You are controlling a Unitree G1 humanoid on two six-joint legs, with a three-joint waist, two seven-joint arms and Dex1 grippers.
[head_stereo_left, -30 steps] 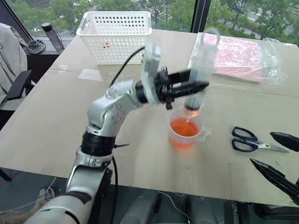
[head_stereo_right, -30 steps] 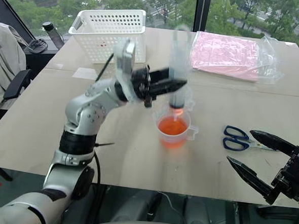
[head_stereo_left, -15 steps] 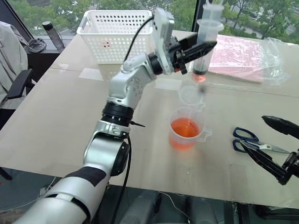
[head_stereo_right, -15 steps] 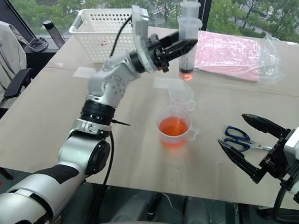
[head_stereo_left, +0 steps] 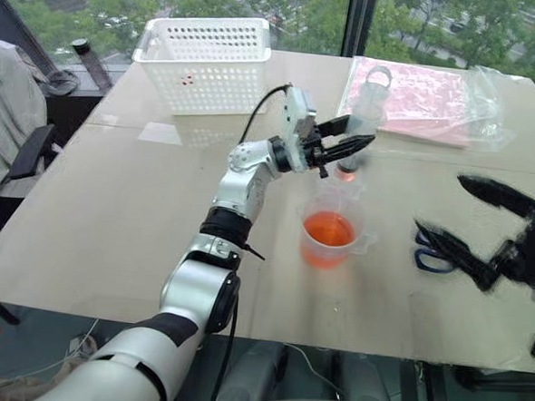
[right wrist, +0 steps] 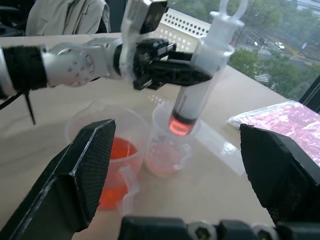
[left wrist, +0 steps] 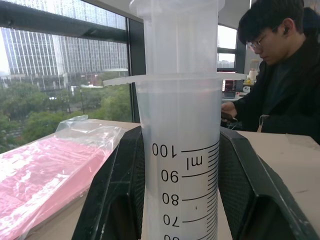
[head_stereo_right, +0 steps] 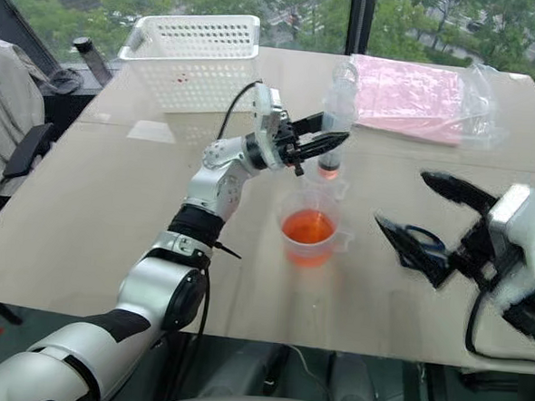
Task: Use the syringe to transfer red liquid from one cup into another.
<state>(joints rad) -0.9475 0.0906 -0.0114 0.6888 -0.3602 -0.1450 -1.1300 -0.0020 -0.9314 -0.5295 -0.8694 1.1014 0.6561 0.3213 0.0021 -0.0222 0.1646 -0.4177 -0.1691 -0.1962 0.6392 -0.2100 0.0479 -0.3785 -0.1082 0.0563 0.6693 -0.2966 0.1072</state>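
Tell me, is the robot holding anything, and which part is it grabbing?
The left gripper holds the syringe by its barrel, below the flange, over the smaller cup. The right gripper is open and holds nothing.

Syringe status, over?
Left end effector shut on syringe, nozzle in smaller cup. Right end effector open, empty, beside larger cup. Nothing obstructing.

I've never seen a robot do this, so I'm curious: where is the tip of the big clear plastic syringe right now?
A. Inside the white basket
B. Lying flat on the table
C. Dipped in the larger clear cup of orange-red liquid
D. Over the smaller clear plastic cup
D: the left gripper holds the big clear plastic syringe upright, its tip at the mouth of the smaller clear plastic cup, beside the larger cup of orange-red liquid.
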